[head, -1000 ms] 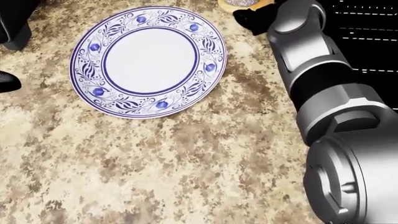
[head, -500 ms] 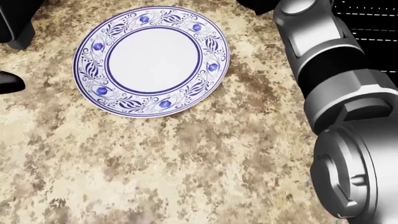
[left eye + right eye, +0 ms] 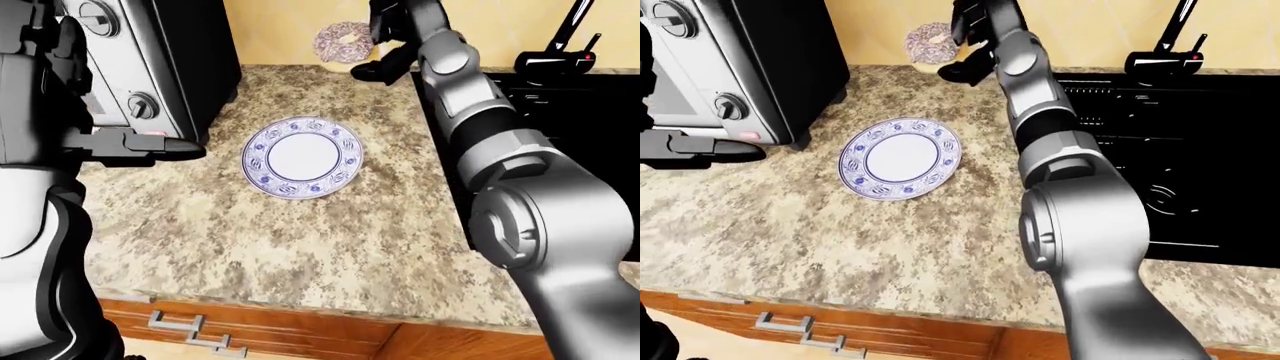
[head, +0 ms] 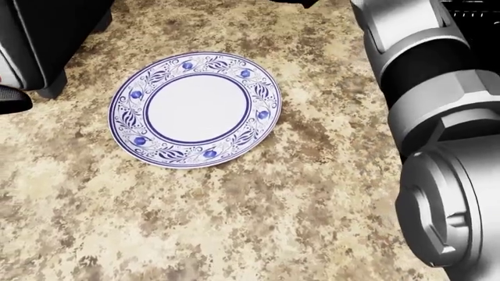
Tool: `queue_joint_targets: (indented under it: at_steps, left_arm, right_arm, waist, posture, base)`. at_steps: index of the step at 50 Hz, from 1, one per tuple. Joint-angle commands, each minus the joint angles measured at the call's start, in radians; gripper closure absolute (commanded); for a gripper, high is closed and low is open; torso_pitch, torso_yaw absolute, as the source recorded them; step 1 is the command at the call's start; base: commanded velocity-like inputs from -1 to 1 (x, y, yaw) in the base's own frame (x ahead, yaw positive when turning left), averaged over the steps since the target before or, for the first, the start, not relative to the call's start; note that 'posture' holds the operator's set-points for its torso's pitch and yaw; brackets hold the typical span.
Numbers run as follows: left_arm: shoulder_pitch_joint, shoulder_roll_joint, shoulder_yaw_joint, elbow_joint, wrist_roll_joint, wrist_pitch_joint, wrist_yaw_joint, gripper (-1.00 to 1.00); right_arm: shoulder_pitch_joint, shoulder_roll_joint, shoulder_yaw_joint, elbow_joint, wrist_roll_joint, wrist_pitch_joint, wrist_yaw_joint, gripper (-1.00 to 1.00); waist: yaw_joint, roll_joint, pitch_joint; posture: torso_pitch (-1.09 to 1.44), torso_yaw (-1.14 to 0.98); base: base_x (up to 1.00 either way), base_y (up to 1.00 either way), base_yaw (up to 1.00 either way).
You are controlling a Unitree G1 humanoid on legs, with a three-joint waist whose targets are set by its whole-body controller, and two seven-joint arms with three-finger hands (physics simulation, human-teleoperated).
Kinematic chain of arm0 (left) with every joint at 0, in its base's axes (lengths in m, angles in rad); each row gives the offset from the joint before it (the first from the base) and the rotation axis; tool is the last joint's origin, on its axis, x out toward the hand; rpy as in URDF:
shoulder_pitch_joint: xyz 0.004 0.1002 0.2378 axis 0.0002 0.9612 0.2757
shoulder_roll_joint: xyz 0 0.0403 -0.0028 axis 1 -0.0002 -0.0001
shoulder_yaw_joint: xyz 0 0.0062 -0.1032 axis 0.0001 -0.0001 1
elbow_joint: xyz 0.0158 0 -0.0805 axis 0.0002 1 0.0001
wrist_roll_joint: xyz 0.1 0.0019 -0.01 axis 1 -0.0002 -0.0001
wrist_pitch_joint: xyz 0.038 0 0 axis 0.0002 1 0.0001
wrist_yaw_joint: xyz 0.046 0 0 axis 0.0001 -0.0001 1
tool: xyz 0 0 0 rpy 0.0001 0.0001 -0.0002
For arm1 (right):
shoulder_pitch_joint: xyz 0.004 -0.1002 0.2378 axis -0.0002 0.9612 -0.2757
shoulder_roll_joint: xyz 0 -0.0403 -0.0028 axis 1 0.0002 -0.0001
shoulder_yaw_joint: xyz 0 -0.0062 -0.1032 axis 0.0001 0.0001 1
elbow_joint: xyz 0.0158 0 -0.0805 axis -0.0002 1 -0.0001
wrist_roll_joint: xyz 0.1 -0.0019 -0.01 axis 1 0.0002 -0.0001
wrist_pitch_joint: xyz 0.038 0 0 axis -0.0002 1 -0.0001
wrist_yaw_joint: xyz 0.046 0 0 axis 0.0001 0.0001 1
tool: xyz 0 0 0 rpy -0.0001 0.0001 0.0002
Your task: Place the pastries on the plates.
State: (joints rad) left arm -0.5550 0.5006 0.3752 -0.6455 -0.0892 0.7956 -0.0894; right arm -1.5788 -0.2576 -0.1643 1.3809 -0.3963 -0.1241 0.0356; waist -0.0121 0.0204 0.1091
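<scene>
Right hand (image 3: pixel 385 46) at pastry (image 3: pixel 343 41), grip cannot be told, plate (image 3: pixel 302 157) bare on surface (image 3: pixel 300 240), left hand (image 3: pixel 135 145) fingers apart

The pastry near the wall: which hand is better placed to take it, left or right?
Right. The right hand is stretched out right beside the pastry, above the plate in the right-eye view. The left hand hangs by the toaster oven, well away.

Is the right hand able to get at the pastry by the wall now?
Probably yes: the right hand is already stretched out next to the pastry, and nothing stands between them. Whether the fingers touch it cannot be told.
</scene>
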Motion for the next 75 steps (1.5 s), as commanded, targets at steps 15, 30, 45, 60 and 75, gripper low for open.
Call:
queue_joint_targets:
  at_steps: [15,30,45,60,75]
  left_arm:
    - [-0.032,0.012,0.005,-0.019,0.013,-0.019,0.0,-1.0]
    - [-0.029,0.012,0.011,-0.019,0.007,-0.011,0.015,-1.0]
    - [-0.008,0.006,0.011,-0.023,0.019,-0.023,0.01,-1.0]
    - [-0.006,0.011,0.017,-0.024,0.025,-0.022,-0.005,-1.0]
    - [-0.005,0.009,0.017,-0.03,0.032,-0.019,-0.007,-1.0]
  right_arm:
    - [-0.033,0.029,0.042,-0.066,0.024,-0.105,0.403,1.0]
    - [0.032,0.051,0.066,-0.088,0.062,-0.129,0.626,1.0]
    - [0.081,0.07,0.086,-0.087,0.033,-0.128,0.634,1.0]
    - [0.109,0.092,0.087,-0.077,0.011,-0.13,0.601,1.0]
    - [0.108,0.082,0.087,-0.076,-0.006,-0.115,0.588,-0.42]
  waist:
    - [-0.007,0.02,-0.079]
    - [-0.009,0.028,-0.085]
    - [-0.011,0.03,-0.088]
    - [-0.012,0.032,-0.088]
    - [-0.01,0.032,-0.087]
  posture:
    - [0.0,0.0]
    - [0.0,0.0]
    - [0.0,0.0]
    - [0.0,0.0]
    - [0.0,0.0]
  base:
    - [0.0,0.0,0.0]
    - [0.0,0.0,0.0]
    - [0.0,0.0,0.0]
    - [0.0,0.0,0.0]
    - [0.0,0.0,0.0]
